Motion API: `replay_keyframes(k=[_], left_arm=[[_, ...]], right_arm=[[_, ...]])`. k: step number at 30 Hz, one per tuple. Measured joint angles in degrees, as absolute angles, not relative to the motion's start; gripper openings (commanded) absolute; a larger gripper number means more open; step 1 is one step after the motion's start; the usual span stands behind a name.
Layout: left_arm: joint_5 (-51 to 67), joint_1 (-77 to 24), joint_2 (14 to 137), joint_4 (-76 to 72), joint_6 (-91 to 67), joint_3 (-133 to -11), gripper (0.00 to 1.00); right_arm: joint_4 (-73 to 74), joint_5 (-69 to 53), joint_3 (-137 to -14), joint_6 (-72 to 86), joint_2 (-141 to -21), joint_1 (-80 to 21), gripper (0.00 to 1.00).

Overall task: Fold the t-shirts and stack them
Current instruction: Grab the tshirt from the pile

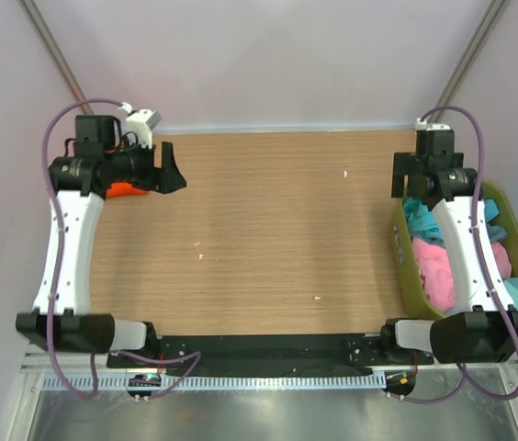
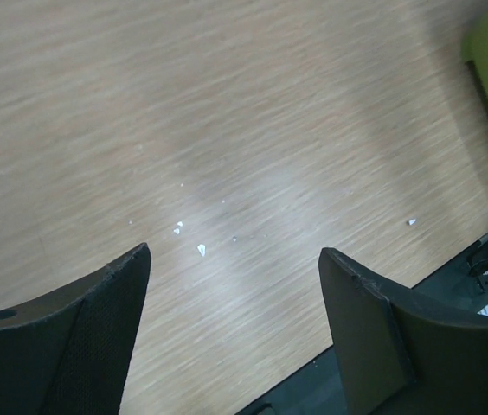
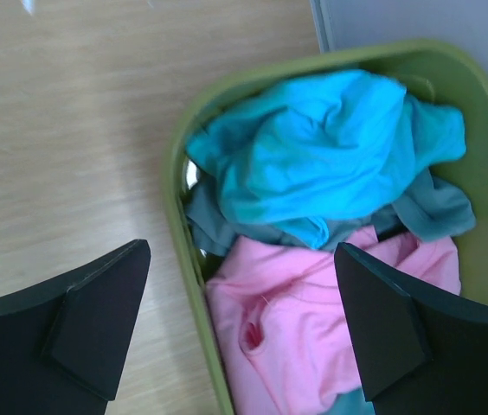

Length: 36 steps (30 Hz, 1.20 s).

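One bin (image 3: 382, 50) (turquoise (image 3: 313, 160), grey (image 3: 441, 212), pink (image 3: 313, 320) shirts inside); one orange shirt (image 1: 123, 190) outside.

White arms (image 1: 66, 248); black joints (image 1: 103, 170); purple cables (image 1: 45, 147).

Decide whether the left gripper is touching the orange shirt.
Apart. The left wrist view shows the left gripper open over bare table, the orange shirt a sliver at the far edge.

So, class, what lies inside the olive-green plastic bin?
A turquoise-blue cloth t-shirt lies on top, over a grey-blue shirt; a pink shirt sits beside them. Anything deeper is covered.
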<state>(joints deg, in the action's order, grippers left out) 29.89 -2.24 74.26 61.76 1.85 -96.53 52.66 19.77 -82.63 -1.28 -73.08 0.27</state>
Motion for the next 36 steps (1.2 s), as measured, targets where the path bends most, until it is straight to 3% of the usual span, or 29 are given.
replay_keyframes(k=[5,14,24,25,27,28,29,31,32,36], left_arm=[[26.79,-2.24,85.34,61.54,3.14,-95.0,0.82],[25.43,-2.24,90.59,60.93,3.42,-100.33,0.88],[27.2,-2.24,92.12,59.77,1.72,-101.47,0.88],[27.24,-2.24,92.12,59.77,1.67,-101.47,0.88],[27.42,-2.24,92.12,59.72,1.5,-101.43,0.88],[27.49,-2.24,92.12,59.75,1.48,-101.43,0.88],[27.55,-2.24,92.12,59.7,1.43,-101.43,0.87],[27.66,-2.24,92.12,59.51,1.41,-101.36,0.86],[27.68,-2.24,92.12,59.42,1.39,-101.32,0.86],[27.64,-2.24,92.12,58.92,1.28,-100.79,0.85]], right_arm=[[53.19,22.87,-75.68,-2.44,-74.04,3.68,0.93],[51.18,17.5,-76.86,0.43,-82.61,20.71,0.88],[47.88,8.38,-77.73,0.97,-92.49,21.54,0.82],[47.68,8.19,-78.43,0.95,-93.19,21.65,0.78],[47.16,7.73,-79.9,0.71,-94.32,21.93,0.59],[46.87,7.49,-80.51,0.49,-94.67,22.11,0.47],[46.83,7.16,-81.03,0.38,-94.91,22.28,0.25],[46.76,6.28,-82.04,0.1,-95.02,22.65,0.06],[46.78,6.0,-82.54,0.16,-95.0,22.74,0.01],[47.88,5.45,-84.47,-0.21,-94.35,22.85,0.01]])
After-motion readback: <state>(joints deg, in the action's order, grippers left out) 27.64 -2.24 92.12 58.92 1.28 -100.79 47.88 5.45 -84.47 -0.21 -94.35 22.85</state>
